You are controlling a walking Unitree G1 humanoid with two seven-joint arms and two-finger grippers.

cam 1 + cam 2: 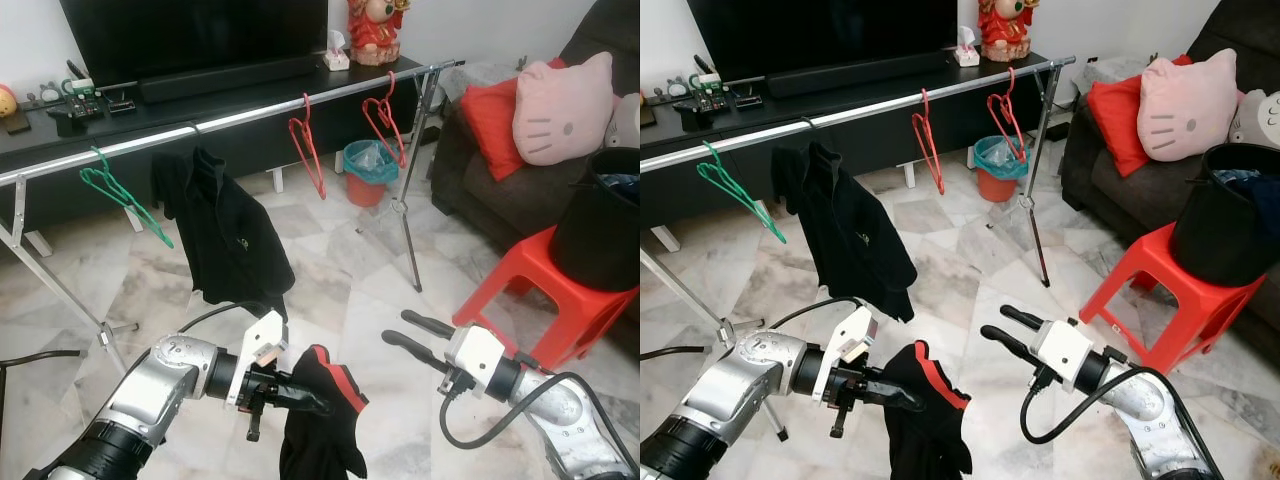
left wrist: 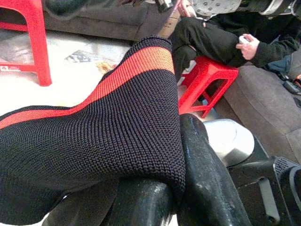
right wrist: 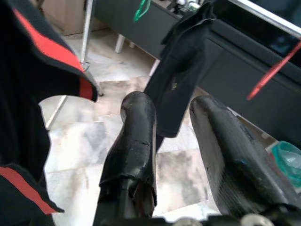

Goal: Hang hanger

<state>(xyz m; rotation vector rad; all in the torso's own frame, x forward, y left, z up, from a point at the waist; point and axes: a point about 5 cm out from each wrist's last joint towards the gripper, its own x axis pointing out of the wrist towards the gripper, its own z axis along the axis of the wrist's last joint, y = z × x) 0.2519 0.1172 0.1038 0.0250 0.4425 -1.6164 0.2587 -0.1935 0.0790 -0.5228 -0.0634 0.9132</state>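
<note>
Left eye view: the left gripper [image 1: 300, 392] has its fingers clamped on a black knit garment with red trim [image 1: 322, 420], which hangs limp from them above the marble floor [image 1: 340, 270]. The right gripper [image 1: 418, 338] hovers just beside it, fingers apart and holding nothing. Behind, a silver clothes rail [image 1: 250, 112] carries a green hanger [image 1: 125, 195], a black shirt [image 1: 225, 235] and two red hangers [image 1: 308, 148] [image 1: 385, 120]. No writing can be read.

Right eye view: a red plastic stool [image 1: 1165, 290] bears a black bucket [image 1: 1225, 215]; a pink cat-face cushion [image 1: 1190, 100] lies on the sofa.

Left wrist view: close up, the garment's ribbed knit and orange-red stripe [image 2: 122, 77] show; a seated person's hand [image 2: 249, 46] holds a small white object.

Right wrist view: the two black fingers [image 3: 134, 141] stand apart, the hung shirt between them in the distance.
</note>
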